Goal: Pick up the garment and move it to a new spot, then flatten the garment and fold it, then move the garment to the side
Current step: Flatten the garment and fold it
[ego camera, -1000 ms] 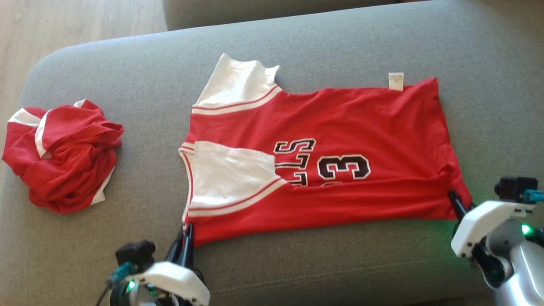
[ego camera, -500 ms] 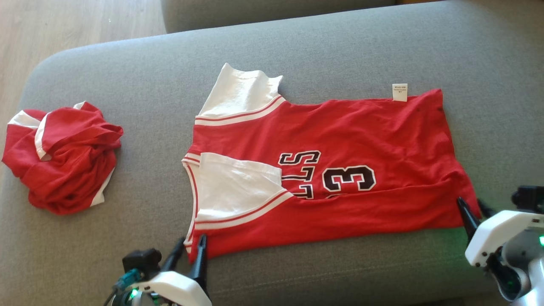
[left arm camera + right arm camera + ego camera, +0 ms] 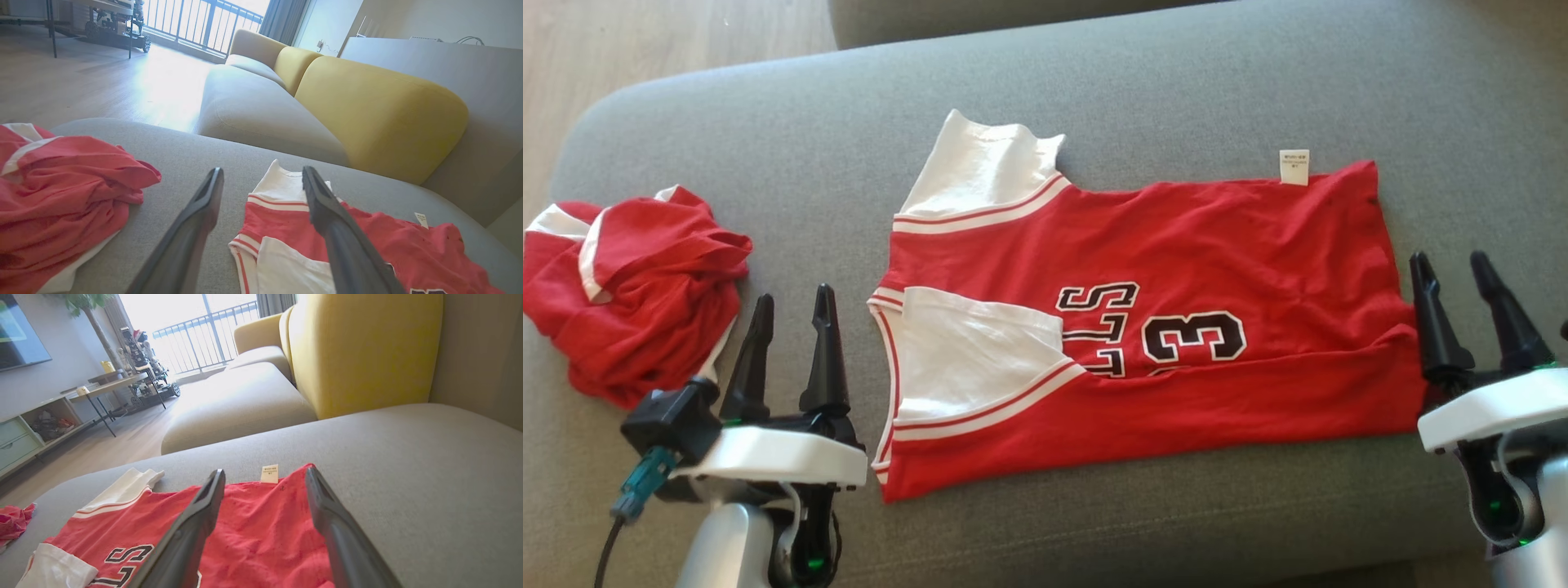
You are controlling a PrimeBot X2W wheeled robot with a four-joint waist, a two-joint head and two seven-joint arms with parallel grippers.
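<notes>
Left gripper [image 3: 794, 298] and right gripper [image 3: 1448, 260] point forward, flanking the red jersey [image 3: 1176, 261] on the sofa [image 3: 1143, 82]; jaws released, empty.

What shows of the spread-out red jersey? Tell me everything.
The red jersey looks like soft knit fabric with white sleeves edged in red-and-white stripes, black white-outlined lettering and a 3, and a white label at its far edge. It lies flat on the grey cushion, near edge folded over the print, slightly wrinkled. The left gripper and right gripper stand beside it, jaws open, not holding it.
</notes>
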